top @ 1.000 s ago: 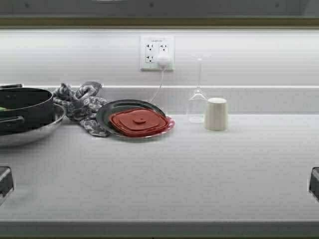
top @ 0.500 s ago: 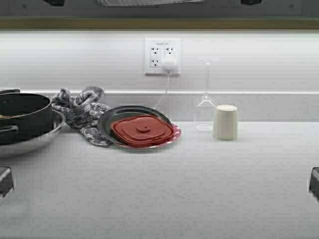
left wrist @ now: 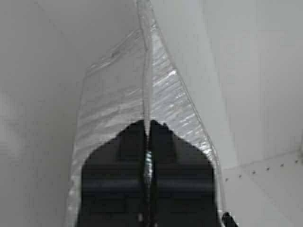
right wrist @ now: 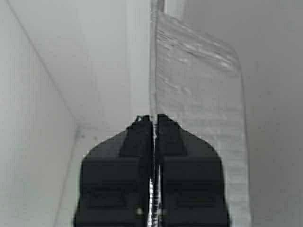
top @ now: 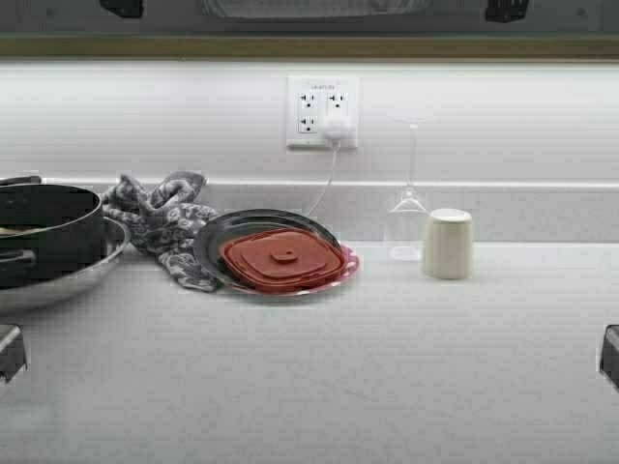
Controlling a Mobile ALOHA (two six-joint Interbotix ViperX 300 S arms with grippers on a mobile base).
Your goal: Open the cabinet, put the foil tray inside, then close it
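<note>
My left fingers (left wrist: 147, 142) still pinch and my right fingers (right wrist: 155, 137) are starting to release the foil tray (left wrist: 118, 94) rim inside the white cabinet (right wrist: 57, 85); fully releasing and closing remain.

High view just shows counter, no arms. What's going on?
Both arms are raised above the frame. The left gripper is nearly shut on the rim of the foil tray and the right gripper is opening to release it, among pale panels with shelf-pin holes, apparently inside the cabinet. The plate with a red lid sits untouched on the counter.
</note>
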